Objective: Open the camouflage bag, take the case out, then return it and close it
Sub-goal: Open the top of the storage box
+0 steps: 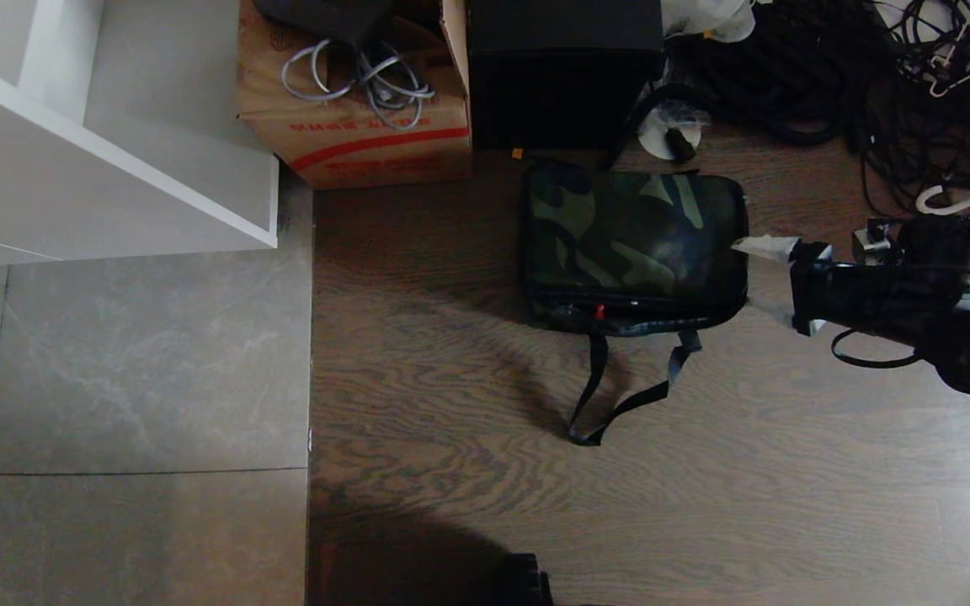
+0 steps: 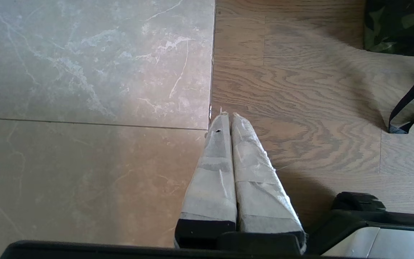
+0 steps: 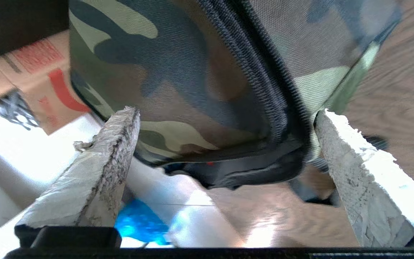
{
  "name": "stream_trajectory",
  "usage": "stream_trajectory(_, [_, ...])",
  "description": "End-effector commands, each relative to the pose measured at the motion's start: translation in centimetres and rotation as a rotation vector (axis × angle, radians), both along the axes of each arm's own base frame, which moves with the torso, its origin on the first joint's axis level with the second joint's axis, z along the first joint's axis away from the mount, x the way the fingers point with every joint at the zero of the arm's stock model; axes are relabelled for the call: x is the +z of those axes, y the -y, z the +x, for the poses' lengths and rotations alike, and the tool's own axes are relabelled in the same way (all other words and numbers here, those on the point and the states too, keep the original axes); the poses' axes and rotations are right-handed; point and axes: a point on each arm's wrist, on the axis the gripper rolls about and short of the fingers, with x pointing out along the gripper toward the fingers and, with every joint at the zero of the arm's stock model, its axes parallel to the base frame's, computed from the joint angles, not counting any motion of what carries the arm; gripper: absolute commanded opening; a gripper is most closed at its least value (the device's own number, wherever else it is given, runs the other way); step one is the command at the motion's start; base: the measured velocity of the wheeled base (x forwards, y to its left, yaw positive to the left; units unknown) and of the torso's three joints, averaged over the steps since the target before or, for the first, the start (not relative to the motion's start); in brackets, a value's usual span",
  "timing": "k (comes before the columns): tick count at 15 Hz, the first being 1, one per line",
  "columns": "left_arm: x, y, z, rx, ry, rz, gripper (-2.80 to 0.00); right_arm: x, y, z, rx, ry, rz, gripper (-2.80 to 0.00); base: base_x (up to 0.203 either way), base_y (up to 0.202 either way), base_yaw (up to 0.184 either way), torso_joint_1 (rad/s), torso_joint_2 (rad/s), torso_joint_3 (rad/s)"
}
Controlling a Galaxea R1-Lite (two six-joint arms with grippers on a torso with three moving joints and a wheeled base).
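Observation:
The camouflage bag [image 1: 632, 244] lies on the wooden floor with its top flap down and its black shoulder strap [image 1: 620, 396] trailing toward me. A small red spot [image 1: 599, 311] shows at its front seam. The case is hidden. My right gripper [image 1: 753, 278] hovers at the bag's right end, open. In the right wrist view the gripper [image 3: 227, 113] has its taped fingers [image 3: 113, 158] on either side of the bag's [image 3: 192, 72] black-trimmed end, holding nothing. My left gripper [image 2: 227, 116] is shut and empty over the floor, away from the bag [image 2: 397, 25].
Behind the bag stand a tall plain black box [image 1: 565, 71] and a brown cardboard box [image 1: 359, 126] with grey cables on it. A tangle of black cables [image 1: 830, 76] fills the back right. A white shelf unit [image 1: 106, 143] stands over grey tiles [image 1: 114, 379] at the left.

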Motion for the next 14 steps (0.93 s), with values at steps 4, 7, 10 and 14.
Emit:
stream_trajectory(4, [-0.3,0.0,0.1,0.001,-0.010,-0.001,-2.80,0.6,-0.1,-0.3,0.014,-0.043,0.069,0.00,0.000,0.000,0.000,0.000,0.00,0.000])
stream_trajectory(7, [-0.3,0.0,0.1,0.001,-0.010,-0.001,-2.80,0.5,-0.1,-0.3,0.018,-0.044,0.067,0.00,0.000,0.000,0.000,0.000,0.00,0.000])
stream_trajectory(10, [-0.3,0.0,0.1,0.000,-0.011,-0.001,-2.80,0.8,-0.2,-0.4,0.018,-0.043,0.073,0.00,0.000,0.000,0.000,0.000,0.00,0.000])
stream_trajectory(14, [-0.3,0.0,0.1,0.001,-0.011,-0.001,-2.80,1.0,-0.3,-0.4,0.028,-0.037,0.073,0.00,0.000,0.000,0.000,0.000,0.00,0.000])
